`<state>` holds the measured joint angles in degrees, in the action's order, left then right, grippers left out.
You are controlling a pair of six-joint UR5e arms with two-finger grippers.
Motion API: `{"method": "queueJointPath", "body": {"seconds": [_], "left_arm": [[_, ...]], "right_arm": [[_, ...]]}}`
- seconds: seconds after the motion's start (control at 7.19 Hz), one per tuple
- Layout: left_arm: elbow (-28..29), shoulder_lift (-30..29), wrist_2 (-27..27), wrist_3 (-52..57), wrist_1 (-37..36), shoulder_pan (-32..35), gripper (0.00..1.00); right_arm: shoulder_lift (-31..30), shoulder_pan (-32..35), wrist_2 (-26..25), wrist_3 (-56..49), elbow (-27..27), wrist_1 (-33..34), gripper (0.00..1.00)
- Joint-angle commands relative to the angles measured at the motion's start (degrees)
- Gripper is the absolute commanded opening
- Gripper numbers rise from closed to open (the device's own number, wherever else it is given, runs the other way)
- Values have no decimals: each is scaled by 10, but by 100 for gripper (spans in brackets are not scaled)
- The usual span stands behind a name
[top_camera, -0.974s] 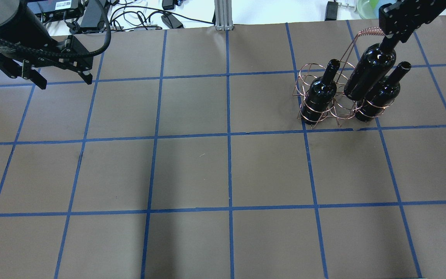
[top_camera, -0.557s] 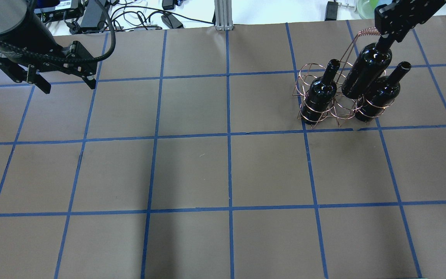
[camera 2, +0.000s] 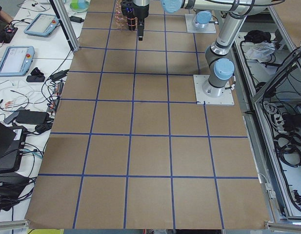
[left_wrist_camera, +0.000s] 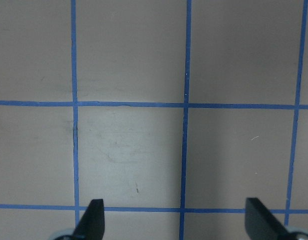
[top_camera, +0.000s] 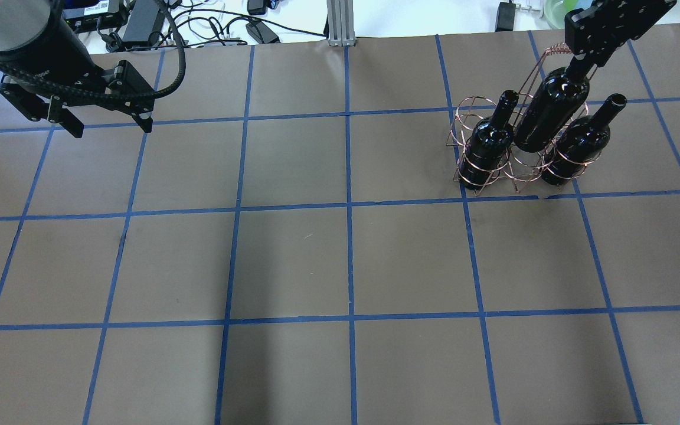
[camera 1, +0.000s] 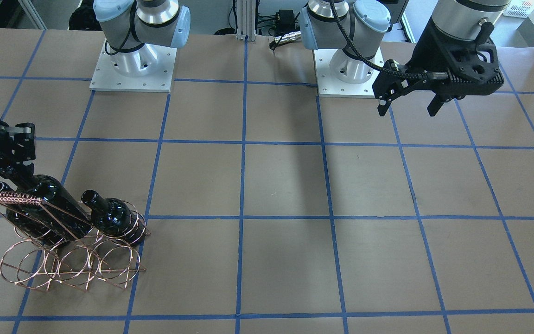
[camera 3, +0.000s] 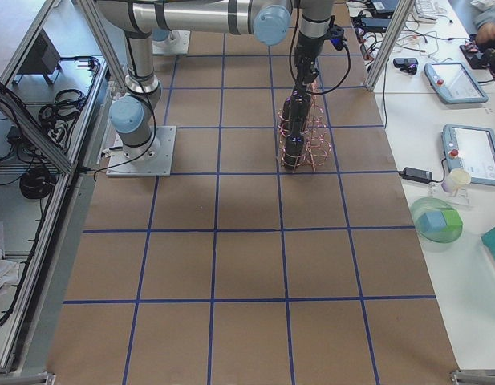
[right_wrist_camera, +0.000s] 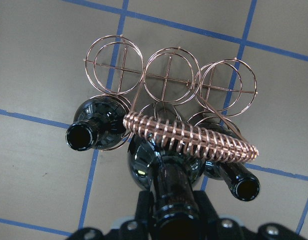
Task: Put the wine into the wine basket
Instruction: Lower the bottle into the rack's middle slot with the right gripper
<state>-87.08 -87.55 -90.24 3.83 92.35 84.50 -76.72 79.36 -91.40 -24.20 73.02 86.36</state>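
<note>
– Between left seated bottle (top_camera: 486, 144) and right seated bottle (top_camera: 579, 141), middle slot of the robot-side row: that's where the wine (top_camera: 552, 112) hangs. Its base is at the ring mouth of the wine basket (right_wrist_camera: 166, 76) and it rides higher than its 2 neighbours. How deep it's in, can't tell.
– Grip?
– Right gripper (top_camera: 583, 59) clamped on the neck, directly above the bottle. Wrapped bar (right_wrist_camera: 188, 137) runs just beside the shoulder.
– How to finish it clean?
– My call: lower straight down and keep the bottle plumb so the base threads both ring tiers. Don't scrape the 2 neighbours or catch the bar. The wire rack looks light and could skid if nudged. Let go only once the base bears on the table (top_camera: 293, 260).
– Other arm?
– Left gripper (top_camera: 111, 128) spread wide, holding nothing, over bare table, well apart from the basket. The 3 far rings are empty.
</note>
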Motion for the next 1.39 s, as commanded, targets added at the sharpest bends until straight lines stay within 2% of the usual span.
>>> {"method": "queueJointPath", "body": {"seconds": [0.0,0.28,0.56,1.25], "left_arm": [[0,3,-3,0,5,0,100],[0,9,-3,0,5,0,100],[-1,12,-47,0,17,-1,100],[-2,9,-42,1,17,0,100]], "right_arm": [[3,0,-4,-3,2,0,3],[2,0,-8,-3,4,-3,3],[-8,0,-9,-3,4,-11,3],[-5,0,-8,-5,5,-15,3]]}}
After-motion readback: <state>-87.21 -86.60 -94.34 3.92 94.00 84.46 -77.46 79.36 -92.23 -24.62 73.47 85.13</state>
